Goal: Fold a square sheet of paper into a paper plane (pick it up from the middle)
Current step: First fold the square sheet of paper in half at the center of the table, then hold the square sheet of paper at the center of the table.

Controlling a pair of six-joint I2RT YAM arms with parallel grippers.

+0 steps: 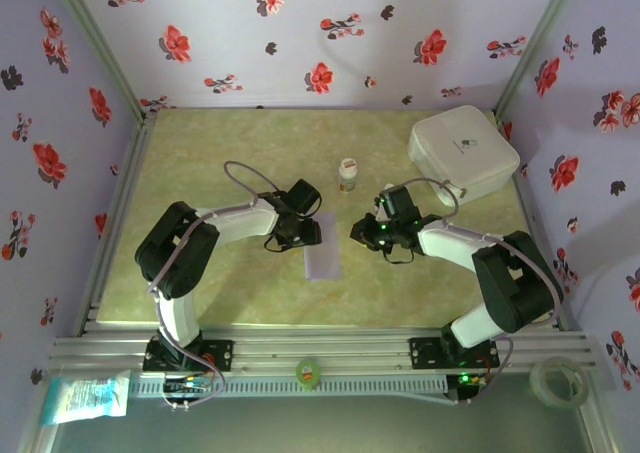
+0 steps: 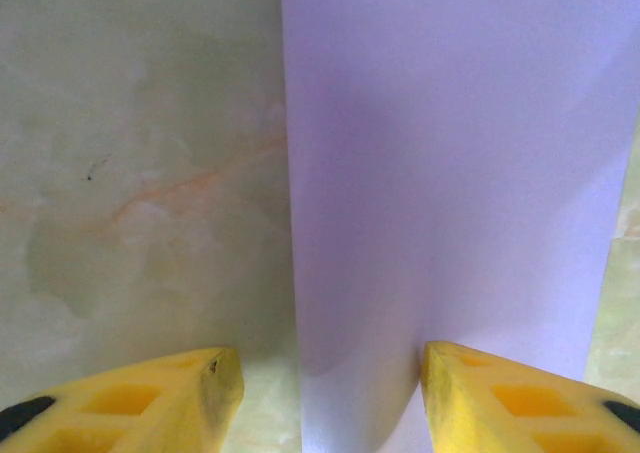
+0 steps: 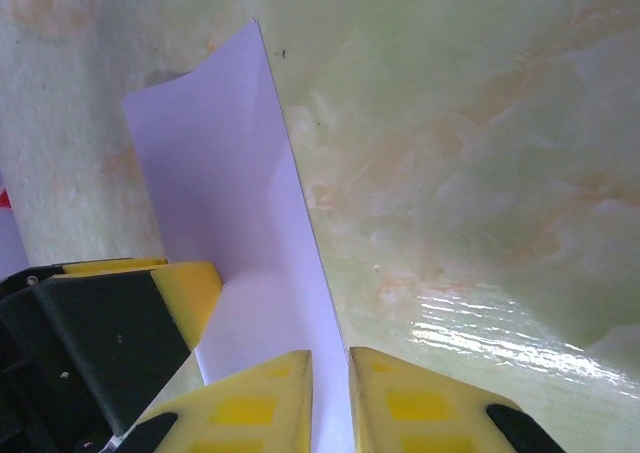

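The sheet of paper [image 1: 322,258] lies on the table as a narrow pale lilac strip between the two arms. In the left wrist view it [image 2: 450,173] fills the right half. My left gripper [image 1: 305,235] [image 2: 330,393] is open and straddles the strip's left edge: one yellow fingertip [image 2: 190,393] is over bare table, the other over the paper. My right gripper [image 1: 358,231] [image 3: 330,398] is nearly shut, with a thin slit between the fingers right over the strip's right edge [image 3: 300,213]. Nothing shows clamped in it. The far corner of the paper [image 3: 220,173] curls up slightly.
A white rounded box [image 1: 463,153] stands at the back right and a small white bottle [image 1: 347,174] sits just behind the paper. A green tape roll [image 1: 308,372], a clear tape roll [image 1: 558,381] and a packet [image 1: 88,395] lie by the front rail. Flowered walls enclose the table [image 1: 200,153].
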